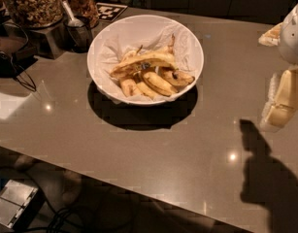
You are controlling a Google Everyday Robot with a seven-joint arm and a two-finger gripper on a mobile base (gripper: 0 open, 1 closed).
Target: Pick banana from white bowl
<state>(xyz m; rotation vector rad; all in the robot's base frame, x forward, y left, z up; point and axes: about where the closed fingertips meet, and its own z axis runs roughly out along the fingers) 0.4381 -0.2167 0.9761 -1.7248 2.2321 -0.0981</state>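
Observation:
The white bowl (196, 46) stands on the grey-brown counter at the upper middle, lined with crinkled white paper. Several bananas lie in it. The banana (148, 60) is the longest one, curved and pale yellow with a dark brown streak toward its left end, and it lies across the top of the pile. Shorter yellow bananas (158, 83) lie under and in front of it. My gripper (279, 101) is cream-white at the far right edge of the view, well to the right of the bowl and apart from it, above the counter.
Glass jars of nuts (32, 4) and a metal cup with a scoop (78, 30) stand at the back left, with a black-and-white tag (111, 9) behind them. Dark cables (17, 76) lie at the left. The gripper's shadow (265, 178) falls at the front right. A grey box (12, 203) sits on the floor.

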